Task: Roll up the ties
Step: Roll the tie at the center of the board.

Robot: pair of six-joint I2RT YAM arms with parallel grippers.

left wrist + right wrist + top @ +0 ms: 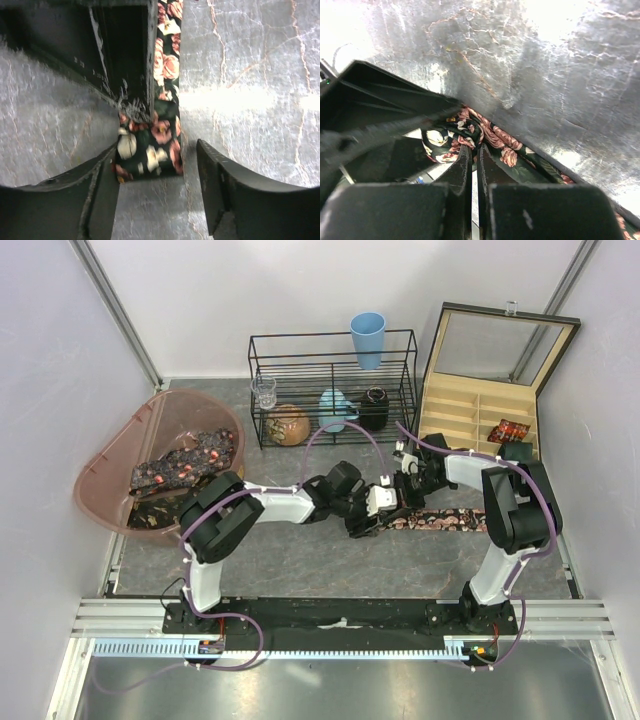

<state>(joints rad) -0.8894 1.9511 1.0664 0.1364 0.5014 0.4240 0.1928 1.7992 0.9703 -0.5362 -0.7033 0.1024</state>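
One tie (450, 521) laid flat, left gripper (156, 150) spread astride its end, right gripper (474, 150) seemingly clamped on it

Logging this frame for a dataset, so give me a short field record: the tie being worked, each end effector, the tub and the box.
tie on table: mostly flat, stretching right
left end effector: open, straddling its end
right end effector: nearly shut at that end; pinch unclear
tub: loose ties inside
box: lid open, one rolled tie
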